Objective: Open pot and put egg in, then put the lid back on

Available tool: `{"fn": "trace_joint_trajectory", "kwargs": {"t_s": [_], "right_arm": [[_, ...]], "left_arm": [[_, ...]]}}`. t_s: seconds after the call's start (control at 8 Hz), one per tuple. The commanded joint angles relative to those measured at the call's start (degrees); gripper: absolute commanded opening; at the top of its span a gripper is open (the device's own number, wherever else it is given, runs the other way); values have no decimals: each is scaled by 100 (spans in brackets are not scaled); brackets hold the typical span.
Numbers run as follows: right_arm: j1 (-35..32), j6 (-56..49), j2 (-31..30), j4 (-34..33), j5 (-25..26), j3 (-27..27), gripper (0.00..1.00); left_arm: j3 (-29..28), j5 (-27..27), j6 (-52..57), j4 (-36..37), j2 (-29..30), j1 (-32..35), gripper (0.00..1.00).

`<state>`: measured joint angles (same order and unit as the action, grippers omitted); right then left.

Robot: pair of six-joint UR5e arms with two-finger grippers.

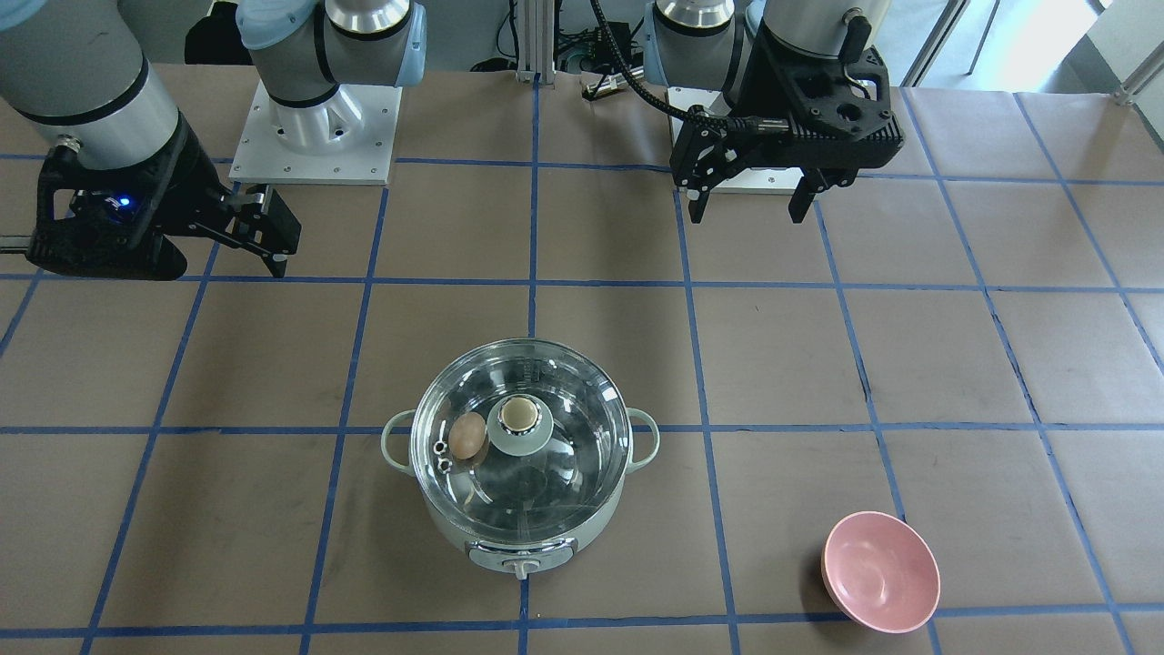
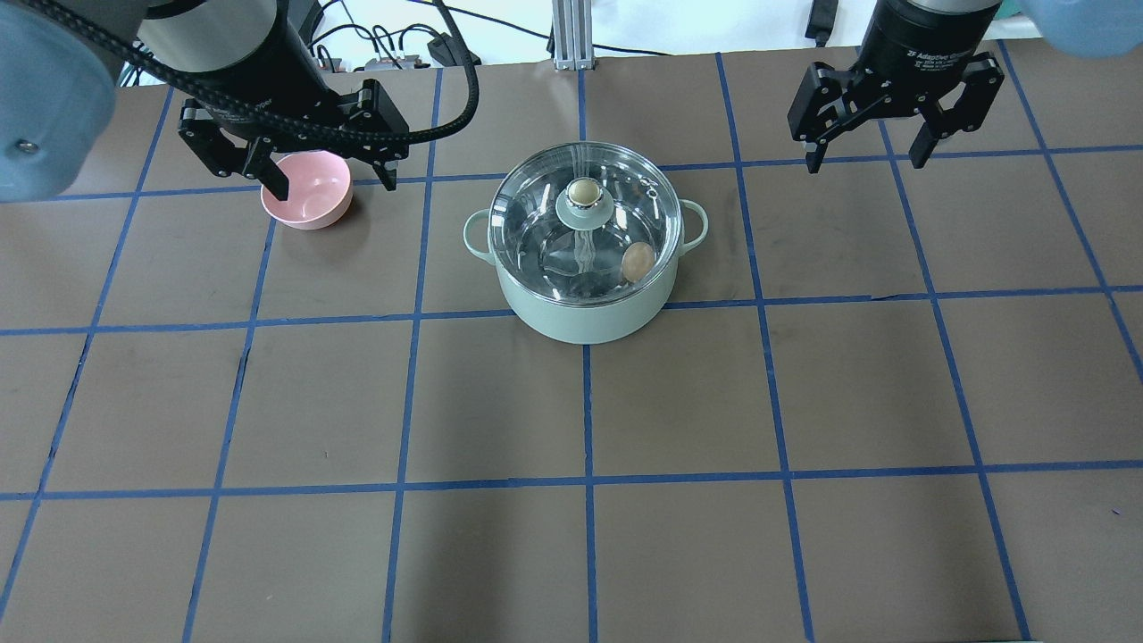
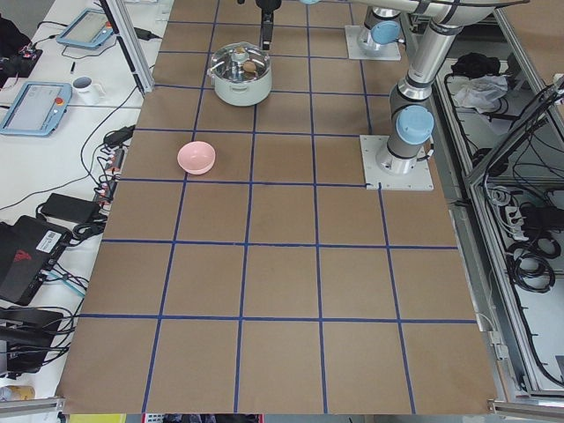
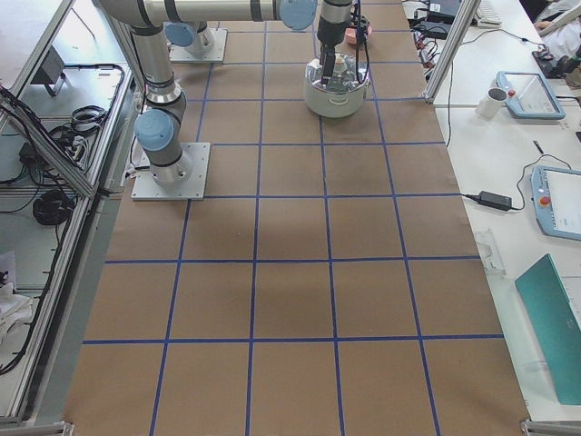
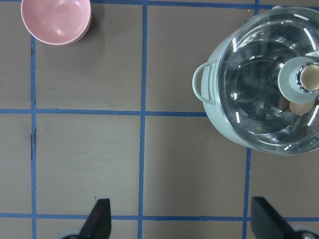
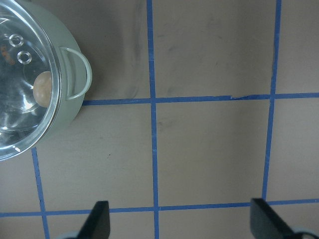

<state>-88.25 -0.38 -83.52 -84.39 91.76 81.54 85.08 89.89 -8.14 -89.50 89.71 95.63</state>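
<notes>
The mint-green pot (image 2: pixel 585 317) stands mid-table with the clear glass lid (image 2: pixel 545 232) seated on it, its beige-topped knob (image 2: pixel 582 191) in the centre. The tan egg (image 2: pixel 636 262) shows through the glass, inside the pot. The pot (image 1: pixel 509 544), lid (image 1: pixel 555 482) and egg (image 1: pixel 467 435) also show in the front view. My left gripper (image 2: pixel 335 187) is open and empty, high up and well to the pot's left. My right gripper (image 2: pixel 864 163) is open and empty, high up to the pot's right. The wrist views show the egg (image 5: pixel 299 107) (image 6: pixel 42 88) under the lid.
An empty pink bowl (image 1: pixel 880 571) sits on the table to the robot's left of the pot, and also shows in the left wrist view (image 5: pixel 56 20). Brown paper with blue tape lines covers the table (image 2: pixel 571 554). The arm bases (image 1: pixel 314 132) stand at the robot's edge.
</notes>
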Motion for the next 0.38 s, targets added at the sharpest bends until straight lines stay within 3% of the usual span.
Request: {"fn": "trace_joint_trajectory", "kwargs": {"t_s": [0.0,0.25], "right_arm": [[0,-6,-6,10,-9,11,100],[0,-6,2,-7,-9,11,100]], "left_arm": [[0,20,6,30,11,8,100],[0,20,6,38,11,8,100]]}}
